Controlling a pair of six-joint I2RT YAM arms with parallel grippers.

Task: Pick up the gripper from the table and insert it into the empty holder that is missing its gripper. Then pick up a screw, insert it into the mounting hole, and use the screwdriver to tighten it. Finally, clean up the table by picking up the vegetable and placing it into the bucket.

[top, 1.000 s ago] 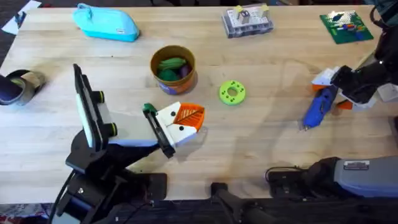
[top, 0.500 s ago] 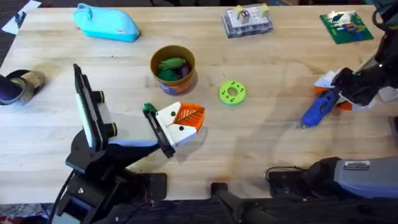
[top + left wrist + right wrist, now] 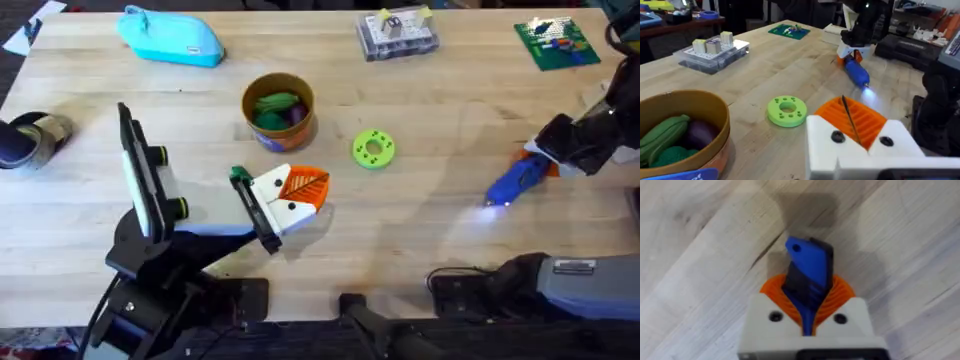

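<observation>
The white-and-orange gripper point(image 3: 290, 195) sits against the black holder point(image 3: 258, 215) with its green end piece, at the end of my left arm. In the left wrist view my left gripper point(image 3: 850, 117) has its orange pads point(image 3: 867, 120) pressed together with nothing between them. At the table's right side, my right gripper point(image 3: 558, 152) is shut on the blue screwdriver point(image 3: 518, 180), which slants down with a light glowing at its tip; the right wrist view shows the screwdriver point(image 3: 810, 262) clamped in the right gripper point(image 3: 807, 287). The tan bucket point(image 3: 262, 90) holds green and purple vegetables point(image 3: 275, 103).
A green disc with holes point(image 3: 373, 148) lies right of the bucket. A clear screw box point(image 3: 398, 33), a green board point(image 3: 555, 42) and a light blue pouch point(image 3: 170, 37) line the far edge. A dark roll point(image 3: 30, 138) sits at the left edge.
My right gripper has shifted right and lowered the screwdriver to a flatter slant. Its tip light now shines on the table. The left arm has not moved.
</observation>
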